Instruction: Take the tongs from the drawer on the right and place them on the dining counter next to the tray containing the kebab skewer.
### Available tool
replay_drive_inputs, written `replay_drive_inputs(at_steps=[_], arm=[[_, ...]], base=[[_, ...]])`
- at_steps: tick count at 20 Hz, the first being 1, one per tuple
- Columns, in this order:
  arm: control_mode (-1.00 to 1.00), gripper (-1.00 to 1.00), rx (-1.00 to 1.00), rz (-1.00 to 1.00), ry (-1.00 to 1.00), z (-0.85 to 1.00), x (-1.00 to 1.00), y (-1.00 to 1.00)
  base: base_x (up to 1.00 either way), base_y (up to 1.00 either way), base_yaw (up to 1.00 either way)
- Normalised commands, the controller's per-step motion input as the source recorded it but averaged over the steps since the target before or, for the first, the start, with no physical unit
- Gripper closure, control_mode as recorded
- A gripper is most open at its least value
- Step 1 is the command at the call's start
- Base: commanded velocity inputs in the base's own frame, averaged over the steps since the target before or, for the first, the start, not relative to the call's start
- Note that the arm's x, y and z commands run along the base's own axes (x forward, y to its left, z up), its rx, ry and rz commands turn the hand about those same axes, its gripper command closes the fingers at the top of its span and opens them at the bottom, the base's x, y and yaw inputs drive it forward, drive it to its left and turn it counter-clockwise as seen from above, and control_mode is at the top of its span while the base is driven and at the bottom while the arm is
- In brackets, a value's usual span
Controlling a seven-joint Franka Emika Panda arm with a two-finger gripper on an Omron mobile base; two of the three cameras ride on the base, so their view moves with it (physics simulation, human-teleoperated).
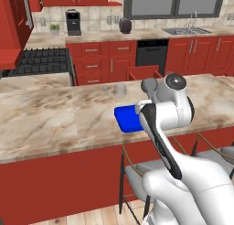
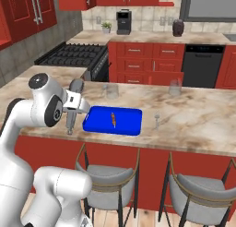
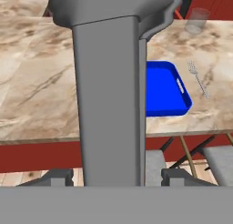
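The two-finger tool (image 2: 70, 124) grips the long slim grey metal tongs (image 3: 109, 91), jaws wide around them, left of centre in the right base view, just beside the bright blue flat rectangular tray (image 2: 126, 124) on the beige marbled worktop (image 2: 198, 129). Released upright, they may topple onto the tray or off the near edge

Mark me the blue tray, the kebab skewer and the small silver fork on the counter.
Bright blue flat rectangular tray (image 2: 126, 126): right base view, bare floor near its front right corner.
Thin reddish-brown kebab skewer (image 2: 113, 119): right base view, its middle.
Small silver fork (image 3: 198, 79): hand view, mid-handle.
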Motion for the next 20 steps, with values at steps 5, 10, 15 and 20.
replay_drive_inputs(at_steps=[5, 10, 15, 20], arm=[[1.00, 1.00, 0.00, 0.00, 0.00, 0.00, 0.00, 0.00], [-1.00, 1.00, 0.00, 0.01, 0.46, 0.00, 0.68, 0.19], [-1.00, 1.00, 0.00, 0.01, 0.64, -0.07, 0.98, 0.33], [-1.00, 1.00, 0.00, 0.00, 0.27, -0.23, 1.00, 0.50]], base=[[0.82, 0.22, 0.00], [0.17, 0.05, 0.00], [0.00, 0.00, 0.00], [0.00, 0.00, 0.00]])
